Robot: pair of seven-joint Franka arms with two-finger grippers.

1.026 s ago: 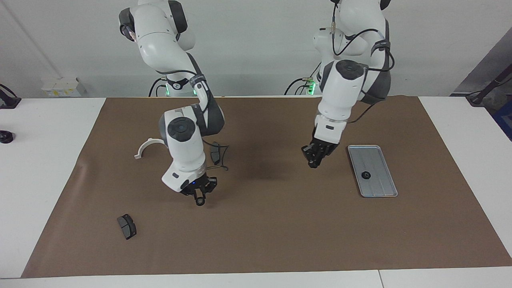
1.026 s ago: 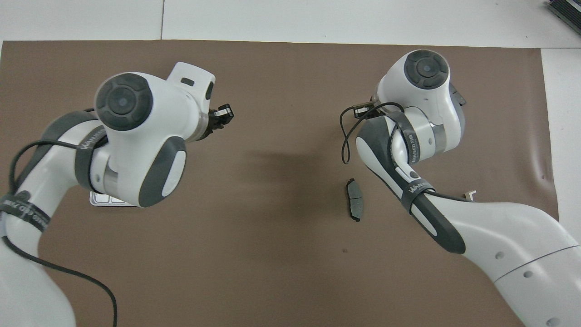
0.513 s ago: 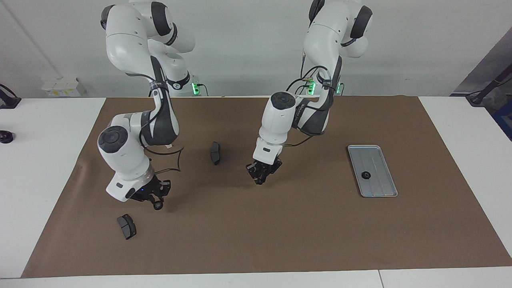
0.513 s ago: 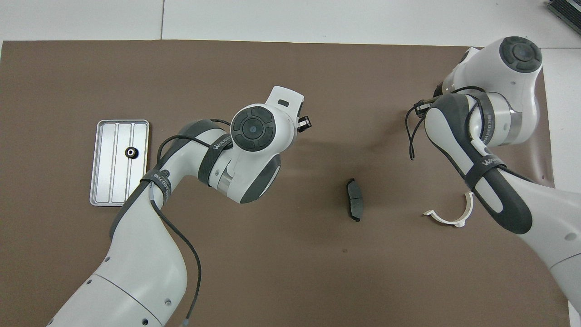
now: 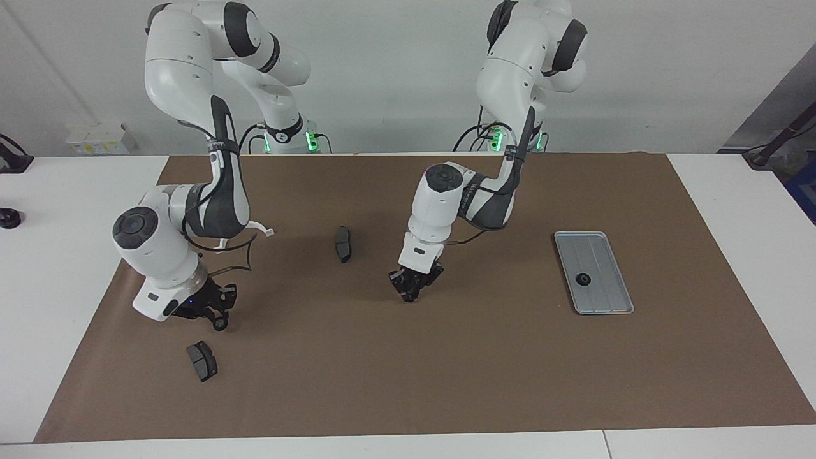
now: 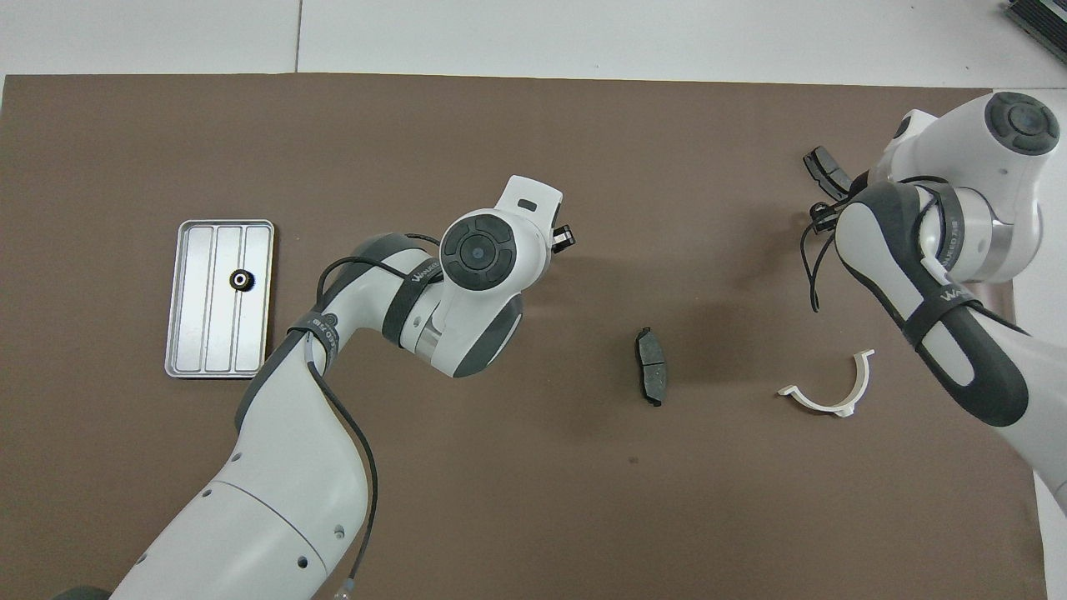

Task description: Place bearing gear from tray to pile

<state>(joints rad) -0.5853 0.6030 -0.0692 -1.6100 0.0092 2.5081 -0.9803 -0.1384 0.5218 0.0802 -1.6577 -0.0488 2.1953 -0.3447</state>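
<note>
Moved: both arms have swung off toward the right arm's end since a second ago, and we now get the tray in full from above where the left arm covered it before.
Left gripper: our left gripper (image 5: pixel 411 294) hangs low over bare mat near the table's middle, well apart from the tray; its fingertips are a little apart, most likely closed on something we cannot make out. From above only its tip (image 6: pixel 564 238) pokes out past the wrist.
Right gripper: our right gripper (image 5: pixel 218 319) is down near the mat at the right arm's end, just beside the far pad, fingertips a little apart. It most likely has something small and dark in its grip.
Gear: the gear (image 5: pixel 582 279) (image 6: pixel 242 280) sits in the tray, small and dark, on the middle strip, untouched by either gripper.
Tray: the tray (image 5: pixel 605 299) (image 6: pixel 193 342) lies flat on the mat toward the left arm's end, lengthwise ribs running away from the robots.
Far pad: one dark brake pad (image 5: pixel 202 361) (image 6: pixel 825 169) lies farther from the robots than the right gripper.
Near pad: a second brake pad (image 5: pixel 343 243) (image 6: pixel 651 377) lies between the two arms, nearer to the robots than the left gripper.
Clip: a white half-ring clip (image 6: pixel 827 392) (image 5: pixel 262 229) lies near the right arm, partly hidden by its elbow in the facing view.
Mat: the brown mat (image 5: pixel 446 376) covers most of the table.
</note>
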